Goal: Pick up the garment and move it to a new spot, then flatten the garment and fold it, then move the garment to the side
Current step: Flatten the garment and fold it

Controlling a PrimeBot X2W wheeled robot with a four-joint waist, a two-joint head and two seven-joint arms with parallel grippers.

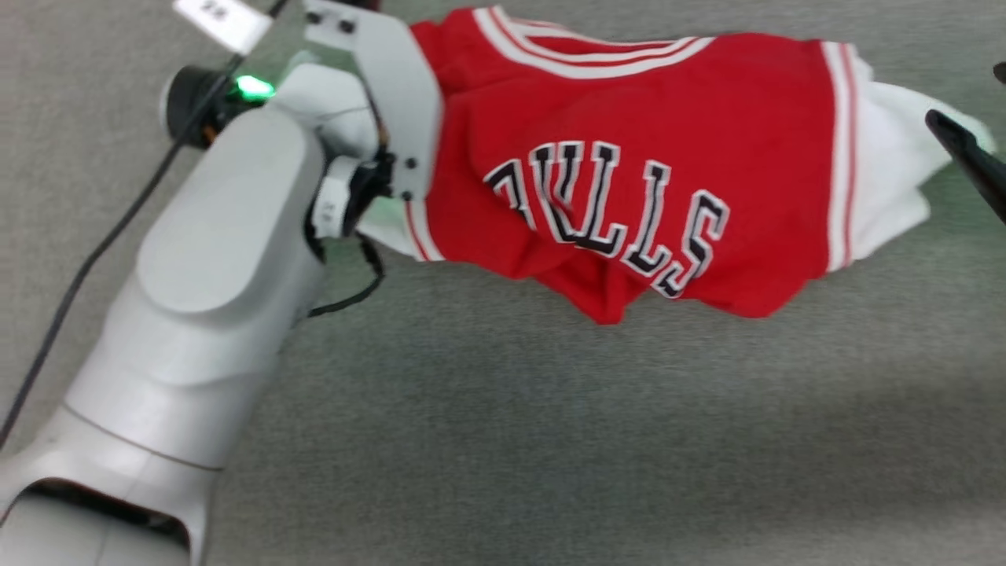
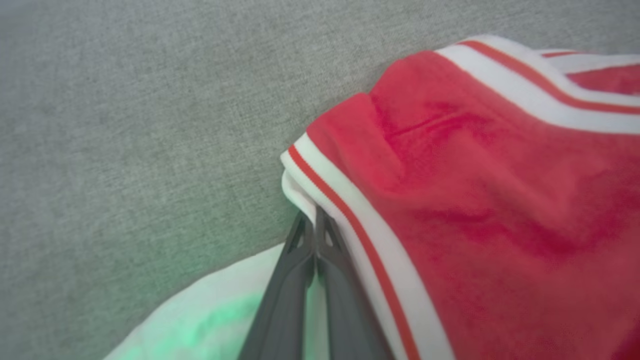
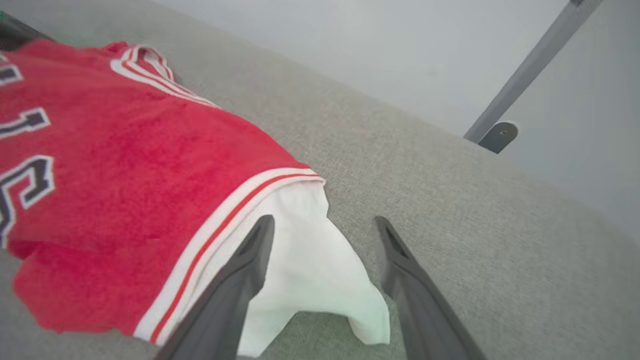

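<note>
Red sleeveless basketball jersey (image 1: 629, 118) of soft knit, lying rumpled on grey woven cloth surface (image 1: 503, 440), toward its far side. Black "BULLS" lettering outlined in white, upside down in the head view. White-and-red striped trim at neck and edges, white side panels bunched at both ends. Left gripper (image 2: 315, 215), low over that surface, pressed together and pinching the striped edge. Right gripper (image 3: 324, 222), well above that surface, spread wide astride one white panel's corner.

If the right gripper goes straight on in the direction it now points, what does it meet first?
Most likely the white side panel of the garment, which lies between the open fingers of the right gripper; depth is unclear.
</note>
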